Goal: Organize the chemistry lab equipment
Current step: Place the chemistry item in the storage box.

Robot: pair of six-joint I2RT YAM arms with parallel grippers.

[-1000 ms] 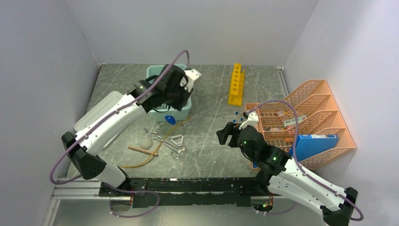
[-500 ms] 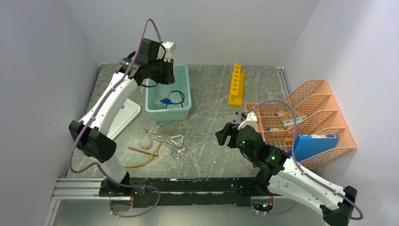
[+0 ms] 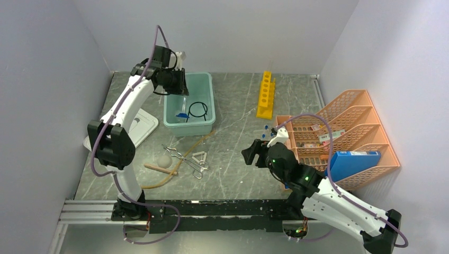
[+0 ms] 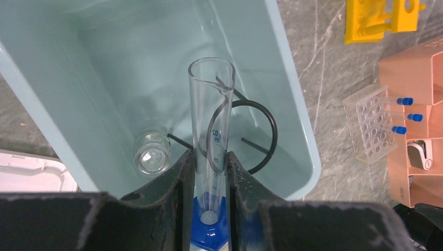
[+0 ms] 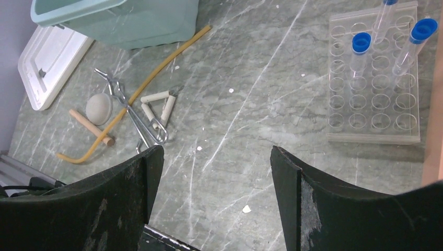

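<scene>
View from above: left gripper (image 3: 177, 84) holds a graduated cylinder (image 3: 183, 105) base-down inside the teal tub (image 3: 193, 128) near the desk's far-left corner. A second earlier this arm reached higher across the tub. The right gripper (image 3: 255, 153) is unmoved mid-desk.

Left wrist: jaws are pinched narrowly on the cylinder's glass above its blue base, keeping it upright, presumably for release beside the black ring (image 4: 269, 133).

Right wrist: jaws are wide and empty, with the blue-capped tubes (image 5: 360, 44) and tan hose (image 5: 156, 68) ahead.
</scene>
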